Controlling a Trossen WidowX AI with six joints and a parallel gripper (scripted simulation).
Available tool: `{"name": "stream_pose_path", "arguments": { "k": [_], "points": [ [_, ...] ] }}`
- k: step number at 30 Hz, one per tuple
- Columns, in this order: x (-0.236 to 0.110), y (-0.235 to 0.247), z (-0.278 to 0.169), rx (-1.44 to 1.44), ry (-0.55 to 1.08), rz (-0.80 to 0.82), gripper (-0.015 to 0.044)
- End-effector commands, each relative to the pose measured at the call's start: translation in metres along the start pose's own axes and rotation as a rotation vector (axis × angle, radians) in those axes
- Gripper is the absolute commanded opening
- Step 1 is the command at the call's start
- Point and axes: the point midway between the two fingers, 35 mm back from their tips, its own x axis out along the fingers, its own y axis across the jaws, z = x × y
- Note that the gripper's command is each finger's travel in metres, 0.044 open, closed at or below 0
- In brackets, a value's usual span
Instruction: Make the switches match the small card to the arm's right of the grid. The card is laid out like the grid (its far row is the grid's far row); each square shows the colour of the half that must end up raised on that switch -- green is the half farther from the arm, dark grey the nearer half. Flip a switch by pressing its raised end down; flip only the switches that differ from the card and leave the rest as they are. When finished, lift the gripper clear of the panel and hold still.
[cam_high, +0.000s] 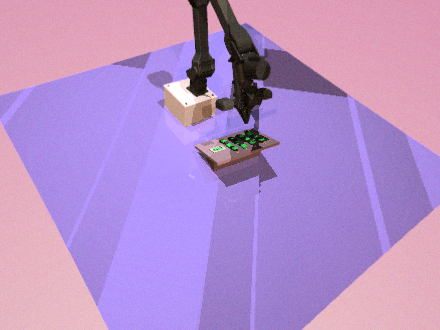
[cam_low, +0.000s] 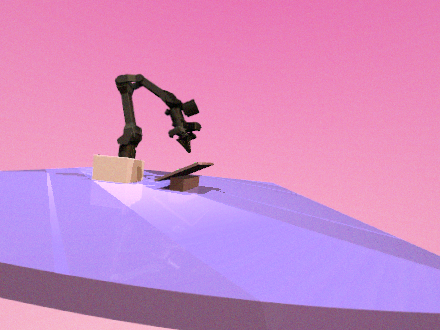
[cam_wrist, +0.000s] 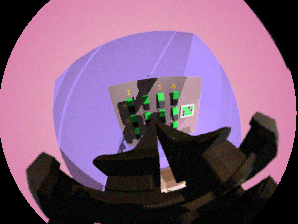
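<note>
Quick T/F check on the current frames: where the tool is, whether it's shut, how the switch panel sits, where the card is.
1. The tool hangs above the switch panel without touching it. True.
2. The tool is wide open. False: its fingers are shut, with nothing between them.
3. The panel lies flat on the table. False: in the exterior view it is tilted, propped on a brown block.
4. The small card sits on the panel beside the switches. True.
5. The arm stands on a blue pedestal. False: its base is a beige box.
</note>
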Motion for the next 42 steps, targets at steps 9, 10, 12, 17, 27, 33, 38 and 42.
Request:
{"name": "stream_pose_path", "arguments": {
  "k": [9, 10, 12, 17, 27, 33, 38, 42],
  "points": [
    [0.025, 0.040, -0.015, 0.002, 0.018, 0.001, 0.0000],
    [0.031, 0.040, -0.015, 0.002, 0.022, 0.001, 0.0000],
    [0.033, 0.040, -0.015, 0.002, 0.023, 0.001, 0.0000],
    [0.034, 0.040, -0.015, 0.002, 0.023, 0.001, 0.0000],
    [0.048, 0.040, -0.015, 0.002, 0.023, 0.002, 0.0000],
    [0.057, 0.040, -0.015, 0.002, 0.023, 0.002, 0.0000],
    [0.057, 0.040, -0.015, 0.002, 0.023, 0.002, 0.0000],
    [0.057, 0.040, -0.015, 0.002, 0.023, 0.002, 0.0000]
  ]
}}
